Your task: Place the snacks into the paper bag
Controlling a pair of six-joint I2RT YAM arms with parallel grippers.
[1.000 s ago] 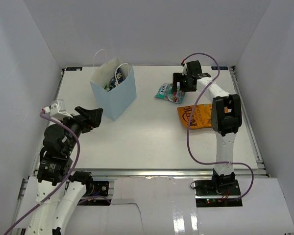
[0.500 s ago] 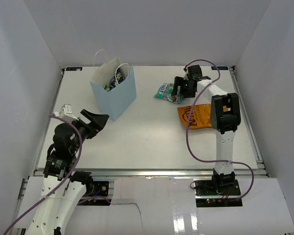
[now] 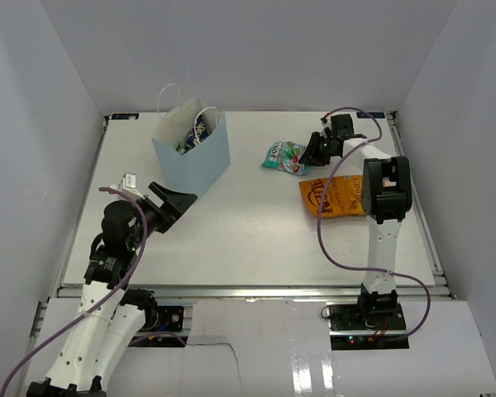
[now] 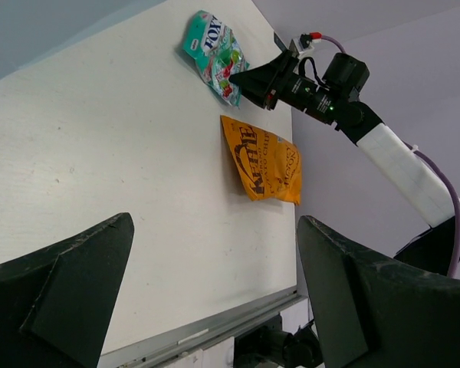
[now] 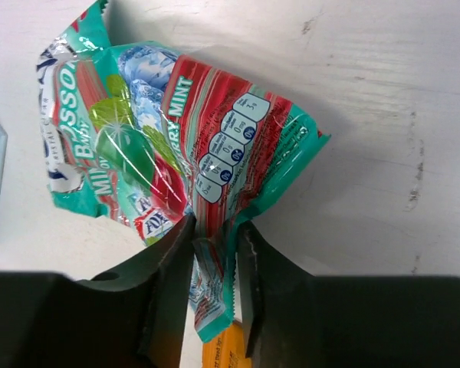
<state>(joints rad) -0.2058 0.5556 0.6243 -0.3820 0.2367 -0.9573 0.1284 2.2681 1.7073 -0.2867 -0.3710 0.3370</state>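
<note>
The pale blue paper bag point(image 3: 200, 159) stands upright at the back left, with packets point(image 3: 195, 132) showing inside it. A small teal mint candy bag point(image 3: 284, 157) point(image 4: 212, 54) point(image 5: 161, 130) lies at the table's back centre. My right gripper point(image 3: 314, 152) point(image 5: 215, 230) point(image 4: 249, 80) is shut on that bag's right edge, the crimped seal pinched between its fingers. The large orange crisp bag point(image 3: 335, 196) point(image 4: 264, 161) lies flat to the right, just below the gripper. My left gripper point(image 3: 180, 203) point(image 4: 215, 230) hangs open and empty in front of the paper bag.
The right arm's white link point(image 3: 384, 207) stretches over the right edge of the orange bag. White walls enclose the table on three sides. A metal rail point(image 3: 248, 289) runs along the near edge.
My right gripper has dropped to the teal bag's right edge and closed on it. The left arm has swung forward, its open gripper moving right towards the paper bag's base.
</note>
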